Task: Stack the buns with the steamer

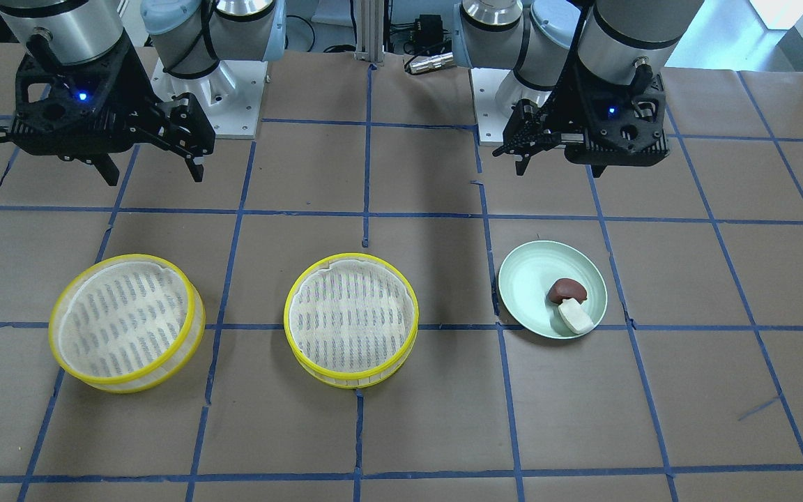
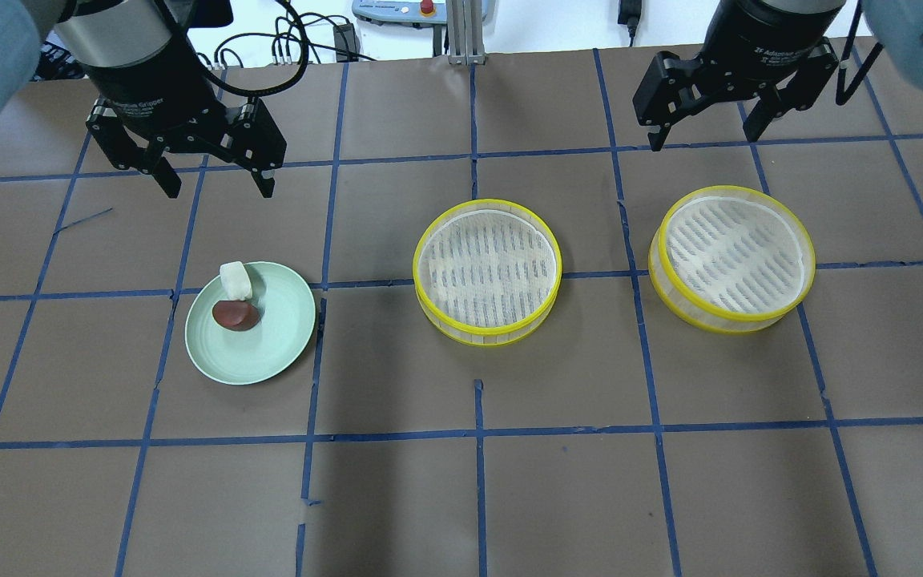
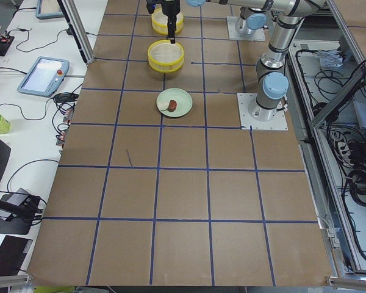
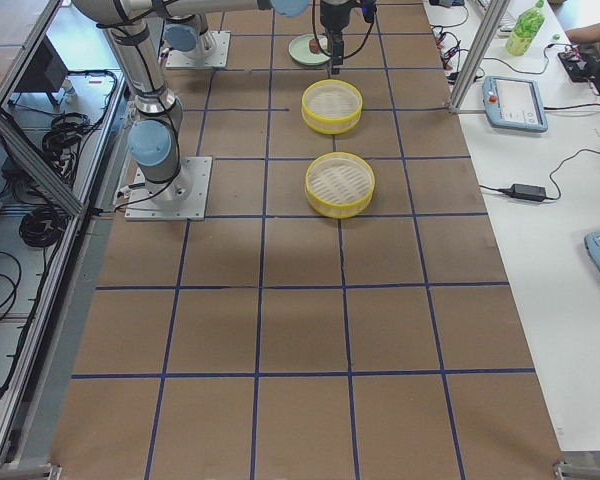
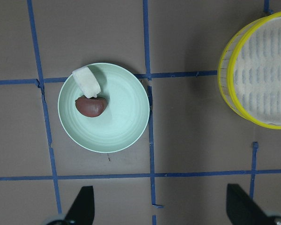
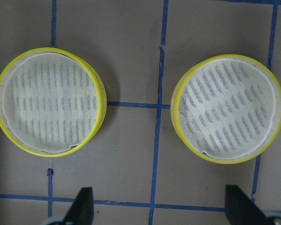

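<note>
A cream-white oblong bun (image 2: 235, 280) and a reddish-brown rounded bun (image 2: 236, 314) lie touching on a pale green plate (image 2: 281, 340). They also show in the left wrist view, the white bun (image 5: 86, 82) beside the brown bun (image 5: 91, 106). Two empty yellow-rimmed steamers stand to the plate's right, a middle one (image 2: 488, 271) and a right one (image 2: 731, 258). My left gripper (image 2: 217, 186) is open and empty, raised behind the plate. My right gripper (image 2: 703, 136) is open and empty, raised behind the right steamer.
The brown table has a blue tape grid. The arms' base plates (image 1: 231, 90) (image 1: 492, 104) sit at the robot's edge. Tablets and cables (image 3: 43, 70) lie on the side bench beyond the table's far edge.
</note>
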Robot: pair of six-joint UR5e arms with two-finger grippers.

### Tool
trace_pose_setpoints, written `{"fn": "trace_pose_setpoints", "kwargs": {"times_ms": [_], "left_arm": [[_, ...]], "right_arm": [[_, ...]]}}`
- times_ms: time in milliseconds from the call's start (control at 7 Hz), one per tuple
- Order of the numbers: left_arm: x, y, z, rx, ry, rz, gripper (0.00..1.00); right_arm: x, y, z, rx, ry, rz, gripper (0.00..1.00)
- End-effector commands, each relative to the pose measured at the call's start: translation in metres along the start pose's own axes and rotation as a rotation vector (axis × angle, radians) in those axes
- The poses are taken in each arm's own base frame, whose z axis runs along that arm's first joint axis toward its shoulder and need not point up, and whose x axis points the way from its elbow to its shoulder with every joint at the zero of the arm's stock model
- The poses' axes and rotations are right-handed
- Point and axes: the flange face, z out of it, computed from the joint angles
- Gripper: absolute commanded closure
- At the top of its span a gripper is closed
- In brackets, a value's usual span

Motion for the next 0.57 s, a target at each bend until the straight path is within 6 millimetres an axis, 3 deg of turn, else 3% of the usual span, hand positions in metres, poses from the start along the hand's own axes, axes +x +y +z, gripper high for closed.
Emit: {"fn": "trace_pose_setpoints", "kwargs": {"times_ms": [0,143,286,429], "left_arm": [[0.000,0.001,0.002,-0.002,0.003,0.001,0.00],[0.000,0.000,0.001,-0.001,0.003,0.001,0.00],[-0.004,0.000,0.001,-0.002,0.004,0.021,0.00],[-0.016,-0.008,0.019,-0.035,0.003,0.093,0.00]], "right_arm": [[0.000,0.000,0.000,0.002,-0.008,0.001,0.00],[0.007,-0.002,0.000,0.002,-0.007,0.012,0.00],[0.034,-0.011,0.009,-0.020,-0.005,0.045,0.00],[0.069,-0.018,0.017,-0.032,-0.004,0.013,0.00]]}}
